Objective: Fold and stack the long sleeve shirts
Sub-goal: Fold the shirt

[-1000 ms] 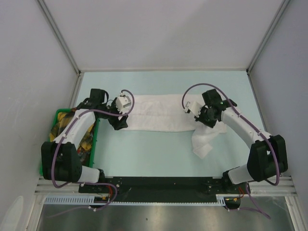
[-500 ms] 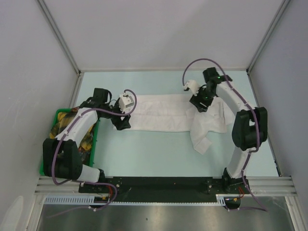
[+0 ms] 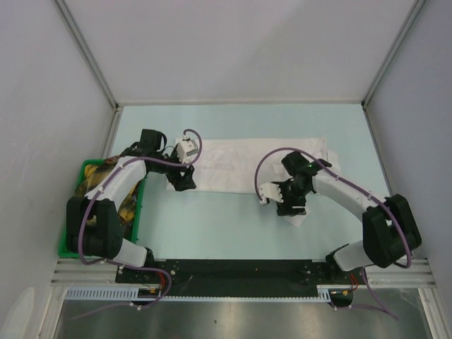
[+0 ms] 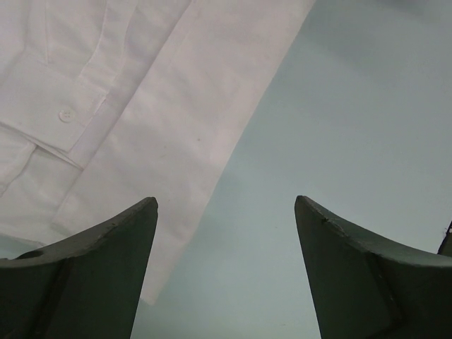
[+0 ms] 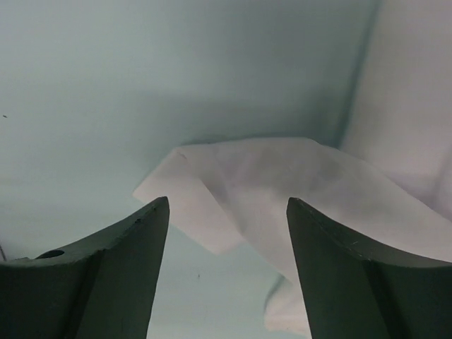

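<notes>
Wide apart at the left pincer [image 4: 226,205], holding nothing, poised over the left end of the long sleeve shirt [image 4: 162,106]. Gaping too at the right pincer [image 5: 227,205], empty, just above a crumpled sleeve [image 5: 282,176]. Lying as a long white band across the pale surface [image 3: 212,219].

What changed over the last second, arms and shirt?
The right gripper let go of the shirt; its fingers now stand open. It first reached toward the far side, then swung back toward the near edge, and now hovers over the loose sleeve. The cloth at the shirt's right end reaches about as far right as before. The left gripper barely moved and is open at the shirt's left end.
</notes>
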You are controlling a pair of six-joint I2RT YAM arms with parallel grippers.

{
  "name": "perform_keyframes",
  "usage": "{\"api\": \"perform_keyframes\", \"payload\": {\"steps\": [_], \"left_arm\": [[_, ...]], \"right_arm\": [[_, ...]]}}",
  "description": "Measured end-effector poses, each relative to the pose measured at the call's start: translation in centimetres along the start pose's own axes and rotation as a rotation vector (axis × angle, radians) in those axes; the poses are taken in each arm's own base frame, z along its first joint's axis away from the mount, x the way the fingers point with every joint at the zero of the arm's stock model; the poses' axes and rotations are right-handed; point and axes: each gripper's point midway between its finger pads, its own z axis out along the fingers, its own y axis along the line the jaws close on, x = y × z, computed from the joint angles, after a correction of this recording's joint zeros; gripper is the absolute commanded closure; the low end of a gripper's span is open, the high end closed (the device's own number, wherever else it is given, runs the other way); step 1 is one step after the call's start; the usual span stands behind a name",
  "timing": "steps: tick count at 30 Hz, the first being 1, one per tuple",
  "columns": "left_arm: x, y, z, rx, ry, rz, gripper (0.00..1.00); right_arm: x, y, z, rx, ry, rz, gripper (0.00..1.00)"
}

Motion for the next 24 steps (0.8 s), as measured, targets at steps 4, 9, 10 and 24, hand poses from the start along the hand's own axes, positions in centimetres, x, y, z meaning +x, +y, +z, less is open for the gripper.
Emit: {"api": "perform_keyframes", "payload": {"steps": [4, 9, 10, 24], "left_arm": [[-0.4, 0.0, -0.5, -0.015, -0.009, 0.018, 0.16], [-1.5, -0.3, -1.6, -0.048, -0.038, 0.058, 0.17], [-1.7, -0.4, -1.8, -0.052, -0.042, 0.063, 0.17], [-9.0, -2.4, -3.2, -0.141, -0.242, 0.117, 0.01]], "right_arm": [[1.1, 0.5, 3.1, -0.072, 0.071, -0.079, 0.33], [1.0, -1.1, 4.7, -0.048, 0.096, -0.180, 0.90], [1.0, -1.3, 4.9, -0.046, 0.104, -0.196, 1.00], [-7.4, -14.8, -9.6, 0.282, -0.369, 0.262, 1.00]]}}
